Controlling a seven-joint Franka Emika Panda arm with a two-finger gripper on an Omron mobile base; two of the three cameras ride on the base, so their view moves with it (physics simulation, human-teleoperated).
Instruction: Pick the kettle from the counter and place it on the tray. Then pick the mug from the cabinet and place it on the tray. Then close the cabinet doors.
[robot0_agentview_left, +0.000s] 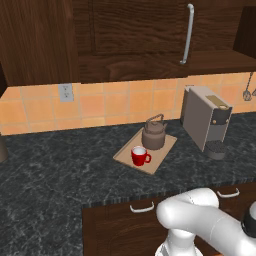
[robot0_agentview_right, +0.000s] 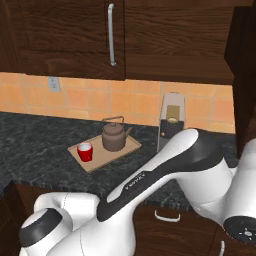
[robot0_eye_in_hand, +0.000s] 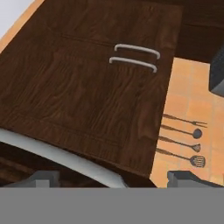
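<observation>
From the left base camera, one tray (robot0_agentview_left: 156, 161) lies at an angle on the black marbled counter (robot0_agentview_left: 50, 170), and it bears one kettle (robot0_agentview_left: 154, 134) at its far end and one red mug (robot0_agentview_left: 140, 156) at its near end, close together but apart; both carrying steps look finished, which explains why they share the board. Just right of the tray stands one boxy coffee machine (robot0_agentview_left: 206, 122), well clear of it. Above, one white bar handle (robot0_agentview_left: 188, 33) hangs on a cabinet door (robot0_agentview_left: 140, 27) that seems to sit flush. From the right base camera, the same kettle (robot0_agentview_right: 114, 137) and mug (robot0_agentview_right: 85, 151) sit on the tray (robot0_agentview_right: 112, 153), and the wall cabinet's right door still stands open. The hand camera faces another cabinet's doors (robot0_eye_in_hand: 87, 83), whose two handles (robot0_eye_in_hand: 134, 57) lie side by side, as closed doors would show them; four utensils (robot0_eye_in_hand: 181, 140) hang on the tiled wall beside. The gripper (robot0_eye_in_hand: 114, 177) has its fingertips (robot0_eye_in_hand: 43, 178) spread wide, holding nothing.
</observation>
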